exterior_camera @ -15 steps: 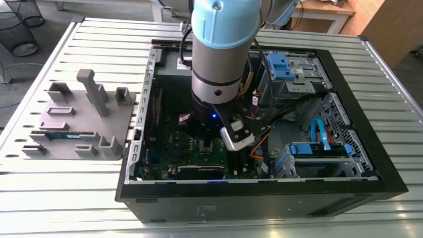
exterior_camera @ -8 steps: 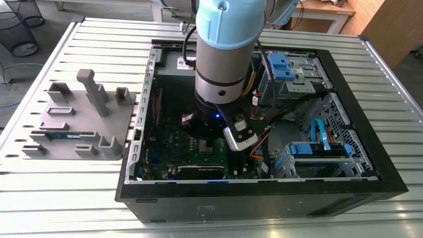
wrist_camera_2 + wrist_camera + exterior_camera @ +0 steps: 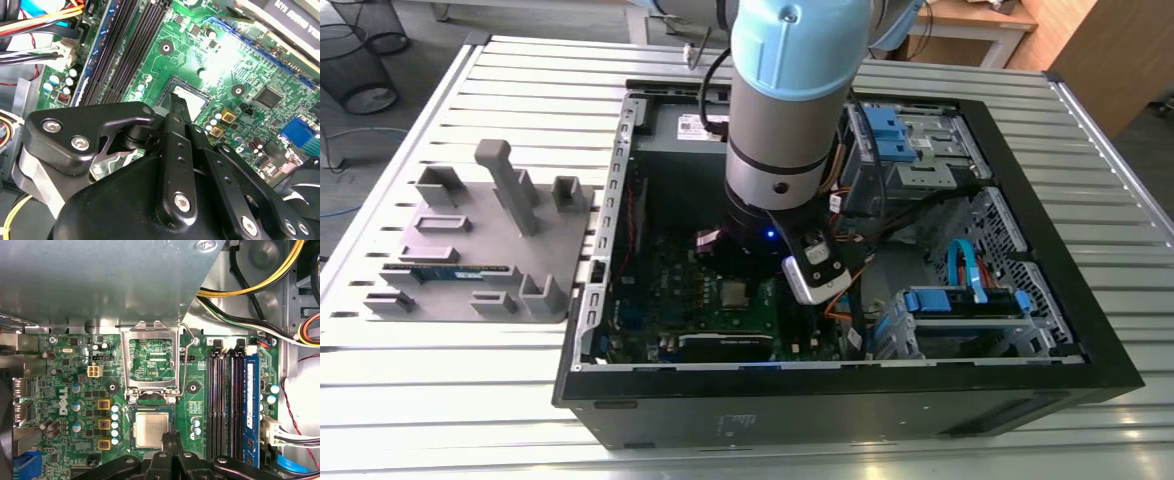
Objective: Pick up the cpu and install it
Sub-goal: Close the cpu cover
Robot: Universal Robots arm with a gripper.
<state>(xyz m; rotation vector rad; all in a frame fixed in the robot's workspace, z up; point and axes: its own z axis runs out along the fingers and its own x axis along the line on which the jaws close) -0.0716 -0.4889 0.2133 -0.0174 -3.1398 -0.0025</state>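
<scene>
Now the cpu (image 3: 738,292) lies socketed, lower centre in the exterior view; claw (image 3: 172,436) clenched empty at its edge.

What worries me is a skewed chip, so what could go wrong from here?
1. The gripper has its shut tips right at the edge of the cpu; a sideways nudge could shift the chip in its socket.
2. The retention frame stands open, so nothing clamps the cpu; it could skew or lift.
3. Cables run close by the socket and might snag the arm.
</scene>
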